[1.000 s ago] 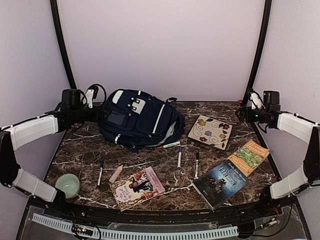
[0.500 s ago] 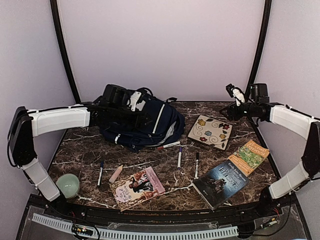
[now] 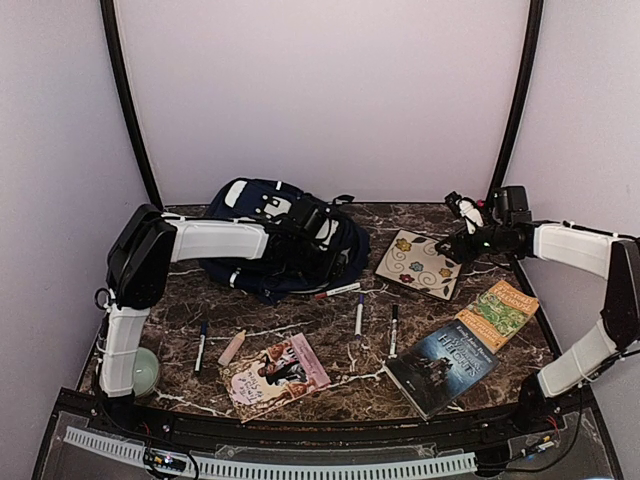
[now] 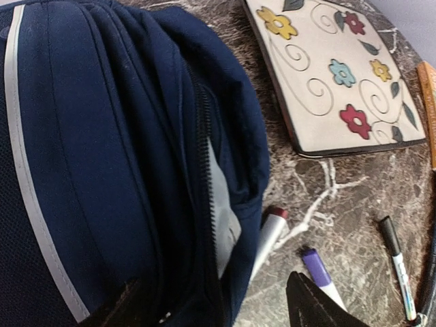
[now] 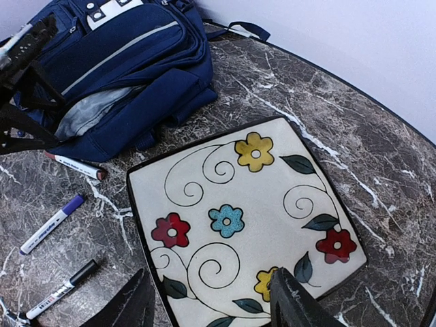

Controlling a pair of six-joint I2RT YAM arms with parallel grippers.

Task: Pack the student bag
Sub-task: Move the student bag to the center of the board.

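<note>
1. The left fingers [image 4: 317,306] are spread wide with nothing pinched. They hang directly over the student bag [image 4: 102,136], at its unzipped mouth [image 4: 221,204], where light grey lining is exposed
2. The right fingers [image 5: 293,300] are likewise held apart and empty, above the near edge of the flowered square plate [image 5: 231,218]. No contact with it can be made out
3. The student bag is laid flat at the far left-centre of the tabletop [image 3: 170,310], with its long axis running roughly left to right. The zip slit is seen running away from the left fingers, and the mouth is turned toward the near right
4. A red-capped marker [image 4: 269,231] is found right at the lip of that mouth, and a purple-capped marker [image 4: 320,272] lies near it on the tabletop
5. The left arm is judged by far the nearer to the bag, so spreading the mouth is taken to be its part. The right arm, off the bag's right side, is nearer the plate, which would have to be carried leftward into the mouth
</note>
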